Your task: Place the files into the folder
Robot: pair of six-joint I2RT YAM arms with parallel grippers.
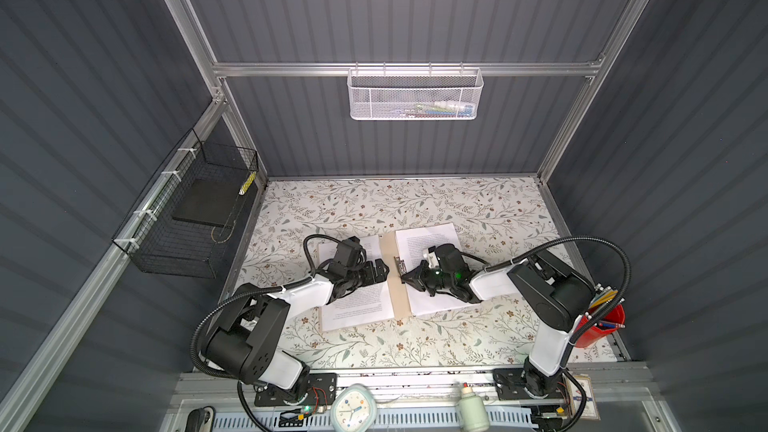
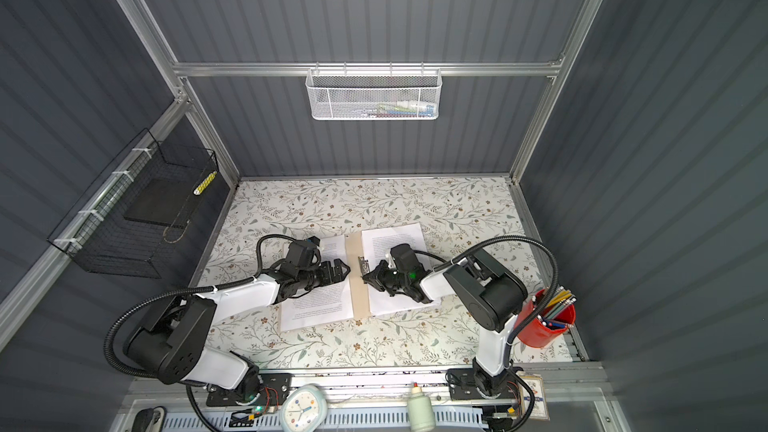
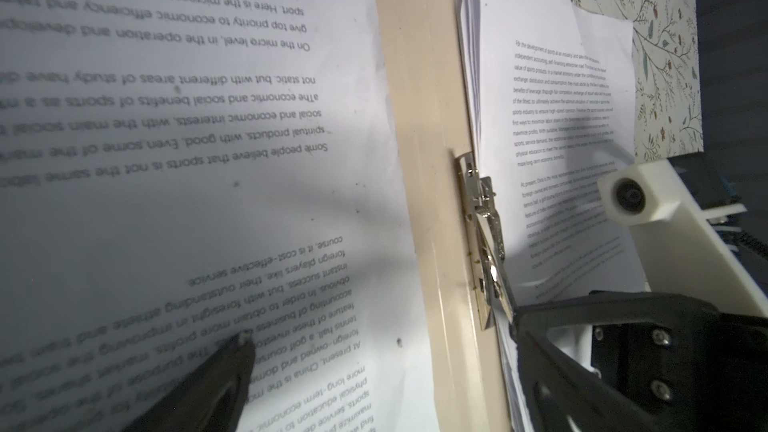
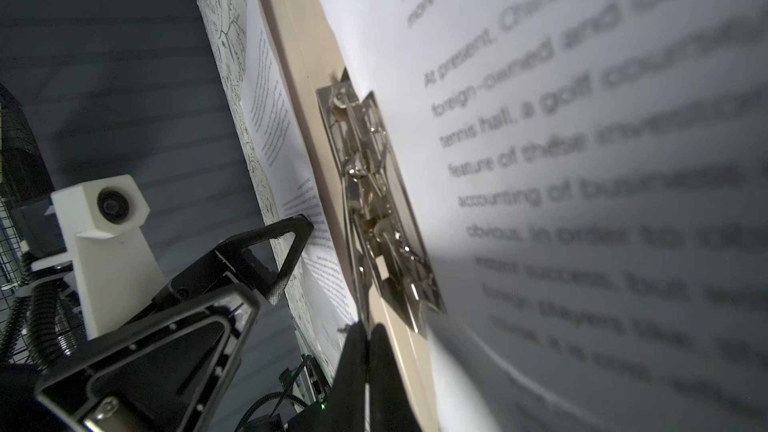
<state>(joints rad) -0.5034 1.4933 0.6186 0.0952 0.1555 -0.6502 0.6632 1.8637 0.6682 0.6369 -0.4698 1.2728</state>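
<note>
Fastening step, likely: right gripper (image 1: 405,279), pinched shut, is touching silver metal clip (image 1: 399,264) on tan cardboard folder (image 1: 394,299); left gripper (image 1: 381,270), spread wide, is hovering over white printed sheets (image 1: 360,305). Next probably calls for a firm lever press.

Folder (image 1: 398,299): tan, open flat on tabletop (image 1: 374,209), metal clip (image 1: 400,264) on spine.
Files (image 1: 361,305): white printed sheets covering both halves.

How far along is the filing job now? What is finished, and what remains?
Done: the folder lies open, with a stack on its right half beside the clip. In hand: the right gripper, shut, is at the clip's end; the left gripper, open, touches the left sheet. Left: that sheet likely still has to join the stack, and the folder be closed.
</note>
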